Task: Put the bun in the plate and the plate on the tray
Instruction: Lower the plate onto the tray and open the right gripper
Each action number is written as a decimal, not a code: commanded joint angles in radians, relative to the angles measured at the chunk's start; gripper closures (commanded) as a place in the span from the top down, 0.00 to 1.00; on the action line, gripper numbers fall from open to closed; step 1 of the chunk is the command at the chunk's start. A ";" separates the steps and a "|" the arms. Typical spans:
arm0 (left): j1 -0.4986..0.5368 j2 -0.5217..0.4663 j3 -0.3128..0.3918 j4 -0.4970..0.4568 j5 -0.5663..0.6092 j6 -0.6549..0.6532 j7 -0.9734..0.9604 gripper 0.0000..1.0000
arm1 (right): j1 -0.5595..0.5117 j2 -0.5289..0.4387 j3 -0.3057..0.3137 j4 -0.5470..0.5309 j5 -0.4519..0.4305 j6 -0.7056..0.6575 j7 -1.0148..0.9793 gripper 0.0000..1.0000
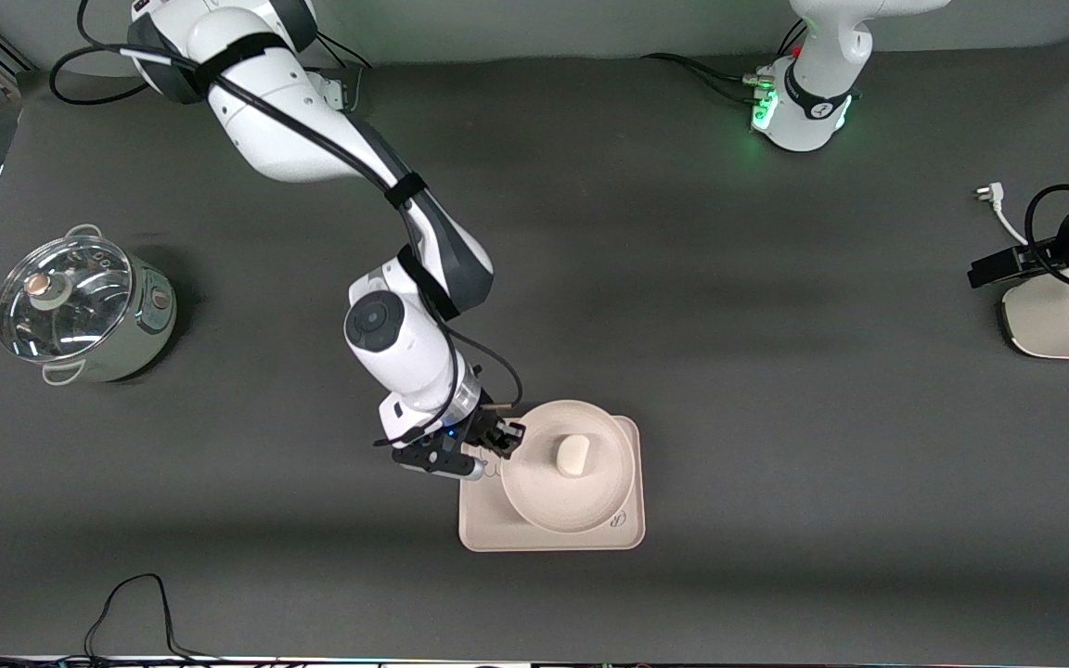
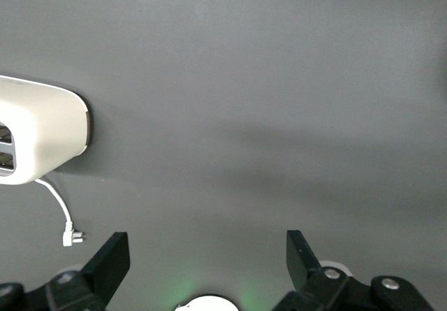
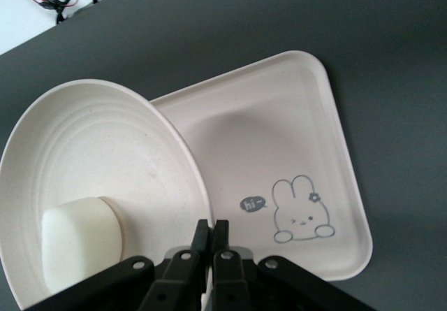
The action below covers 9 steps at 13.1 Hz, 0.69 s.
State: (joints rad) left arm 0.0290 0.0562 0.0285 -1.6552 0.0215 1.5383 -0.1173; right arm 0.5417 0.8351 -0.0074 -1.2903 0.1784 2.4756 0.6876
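The round cream plate [image 1: 544, 501] lies over the cream-pink tray [image 1: 488, 533], and its rim overhangs the tray's edge farther from the front camera. The off-white bun [image 1: 574, 456] sits in the plate. My right gripper [image 1: 504, 440] is shut on the plate's rim at the side toward the right arm's end. In the right wrist view its jaws [image 3: 211, 230] pinch the plate [image 3: 105, 157] beside the bun [image 3: 80, 244], with the tray [image 3: 279, 115] and its rabbit drawing below. I cannot tell whether the plate rests flat. My left gripper [image 1: 985, 271] waits open and empty [image 2: 207, 255].
A glass-lidded pot [image 1: 80, 311] stands toward the right arm's end of the table. A white appliance [image 1: 1054, 325] with a cord and plug [image 1: 989, 195] sits at the left arm's end, beside the left gripper; it also shows in the left wrist view [image 2: 35, 140].
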 commanded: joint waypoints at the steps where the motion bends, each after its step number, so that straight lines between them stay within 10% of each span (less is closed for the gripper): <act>1: -0.003 0.007 -0.001 0.014 -0.006 -0.014 -0.001 1.00 | -0.005 0.073 0.004 0.049 0.029 0.055 -0.042 0.00; 9: -0.006 0.008 -0.002 0.014 -0.006 -0.014 -0.002 1.00 | -0.003 0.160 0.006 0.042 0.036 0.132 -0.040 0.00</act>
State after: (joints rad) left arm 0.0285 0.0589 0.0237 -1.6553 0.0213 1.5383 -0.1174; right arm 0.5381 0.9718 -0.0047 -1.2817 0.1796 2.6041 0.6812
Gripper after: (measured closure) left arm 0.000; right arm 0.956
